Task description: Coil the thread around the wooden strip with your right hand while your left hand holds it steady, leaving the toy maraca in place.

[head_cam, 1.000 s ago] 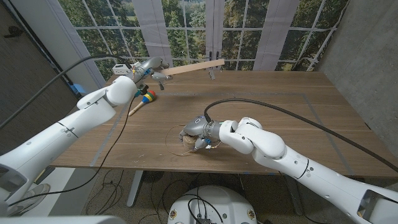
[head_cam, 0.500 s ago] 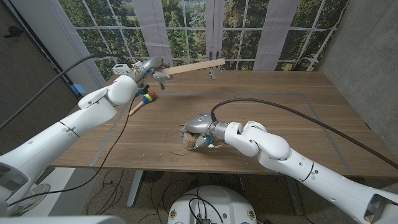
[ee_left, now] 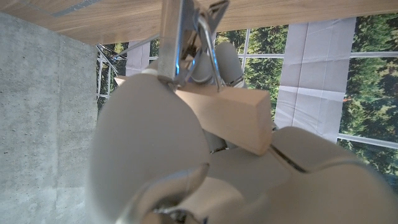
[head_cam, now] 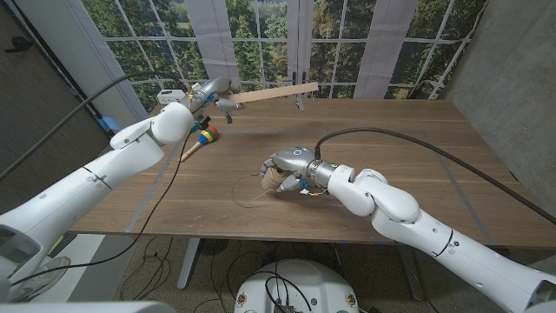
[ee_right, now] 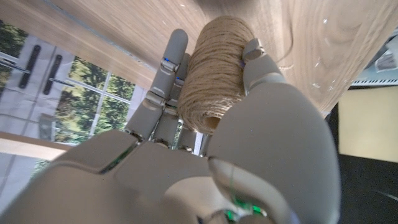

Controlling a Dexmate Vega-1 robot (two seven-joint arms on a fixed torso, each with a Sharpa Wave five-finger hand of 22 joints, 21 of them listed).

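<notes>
- The right hand [head_cam: 287, 169] grips a spool of twine [head_cam: 276, 176] just above the middle of the wooden table [head_cam: 391, 165]; in the right wrist view its fingers [ee_right: 166, 74] and thumb close around the spool of twine [ee_right: 214, 68], which stands on end with its far end toward the table.
- A thin loose thread [head_cam: 248, 193] curves over the table surface just left of the spool, on the side toward the robot.
- Farther back from the spool, toward the table's far left corner, the toy maraca [head_cam: 201, 139] lies on the table, its coloured head pointing away from the robot and its wooden handle pointing back toward it.
- Beyond the maraca, the left hand [head_cam: 208, 94] holds one end of the wooden strip [head_cam: 274, 93] up above the table's far edge; the strip runs rightward from the hand, roughly level.
- In the left wrist view the left hand [ee_left: 186, 155] is wrapped around the wooden strip [ee_left: 230, 115], with a metal clip [ee_left: 186, 37] standing on the strip.
</notes>
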